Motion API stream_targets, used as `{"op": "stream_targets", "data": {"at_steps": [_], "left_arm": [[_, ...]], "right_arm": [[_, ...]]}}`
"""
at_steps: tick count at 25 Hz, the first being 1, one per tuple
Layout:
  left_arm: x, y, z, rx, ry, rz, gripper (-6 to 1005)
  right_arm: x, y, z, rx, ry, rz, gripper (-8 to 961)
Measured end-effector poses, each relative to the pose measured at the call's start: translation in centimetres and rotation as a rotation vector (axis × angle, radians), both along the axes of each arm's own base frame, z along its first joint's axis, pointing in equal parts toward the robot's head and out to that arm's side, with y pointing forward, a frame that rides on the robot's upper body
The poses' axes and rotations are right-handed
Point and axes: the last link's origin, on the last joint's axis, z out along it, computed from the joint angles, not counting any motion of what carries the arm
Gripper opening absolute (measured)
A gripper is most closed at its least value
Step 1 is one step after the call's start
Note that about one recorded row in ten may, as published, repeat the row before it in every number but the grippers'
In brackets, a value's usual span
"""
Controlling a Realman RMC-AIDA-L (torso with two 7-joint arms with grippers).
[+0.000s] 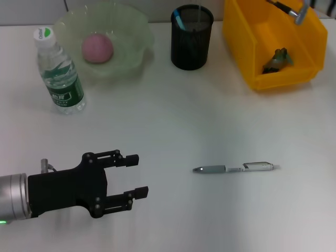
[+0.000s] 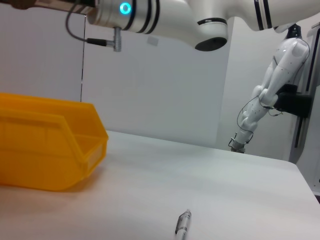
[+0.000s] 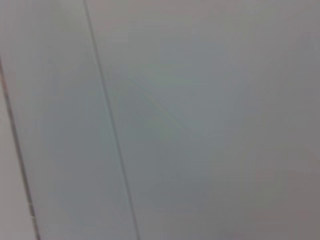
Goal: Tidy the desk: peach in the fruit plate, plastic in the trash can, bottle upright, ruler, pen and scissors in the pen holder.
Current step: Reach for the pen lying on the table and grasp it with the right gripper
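We count one of each thing on the white tabletop [image 1: 173, 121]. One pink peach [image 1: 97, 48] lies inside the pale green fruit plate [image 1: 134, 23] at the far left. One water bottle [image 1: 59, 73] stands upright just beside that plate, on its near left side. One black mesh pen holder [image 1: 191, 44] stands between the plate and the yellow trash can [image 1: 247, 58]; something light blue shows at its rim, but we cannot tell what it is. In the trash can lies one crumpled greenish piece of plastic [image 1: 277, 59].

One silver pen [image 1: 234, 168] lies flat on the open tabletop, well apart from the pen holder and nearer to us, its tip toward the left.

Our left gripper [image 1: 137, 176] sits low at the near left, its two black fingers [image 1: 140, 192] spread apart and grasping nothing, pointing toward the pen but well short of it. Of the right arm we see only a small part over the far corner of the trash can; its gripper is out of sight.
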Motion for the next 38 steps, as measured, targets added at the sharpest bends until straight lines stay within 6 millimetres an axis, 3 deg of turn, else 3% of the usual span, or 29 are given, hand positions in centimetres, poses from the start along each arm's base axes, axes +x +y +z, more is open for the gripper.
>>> {"op": "stream_targets", "data": {"at_steps": [8,12,16,17,21,32,38], "left_arm": [[0.5,0.5,0.6,0.005,-0.005,-0.034,667],[1.3,1.4,0.6,-0.004,-0.013,-0.055,667],[1.8,1.7,0.5,-0.023,-0.017,-0.054,667],[1.9,1.8,0.6,-0.028,-0.023,-0.051,667],[2.2,2.0,0.8,-0.043,-0.042,-0.029,667],[2.0,2.2,1.3,-0.058,-0.029,0.004,667],[1.8,2.2,1.3,-0.048,-0.018,0.0,667]], "right_arm": [[2.1,-3.3,1.2,-0.047,0.043,0.081,705],[2.7,-5.3,1.3,-0.161,0.028,0.111,800],[3.9,-8.3,0.5,-0.401,-0.153,0.146,821],[3.9,-8.3,0.5,-0.401,-0.153,0.146,820],[5.8,-10.2,1.7,-0.575,-0.32,0.086,818],[7.7,-12.8,3.7,-0.732,-0.47,0.062,813],[6.9,-12.8,2.9,-0.799,-0.591,0.044,810]]}}
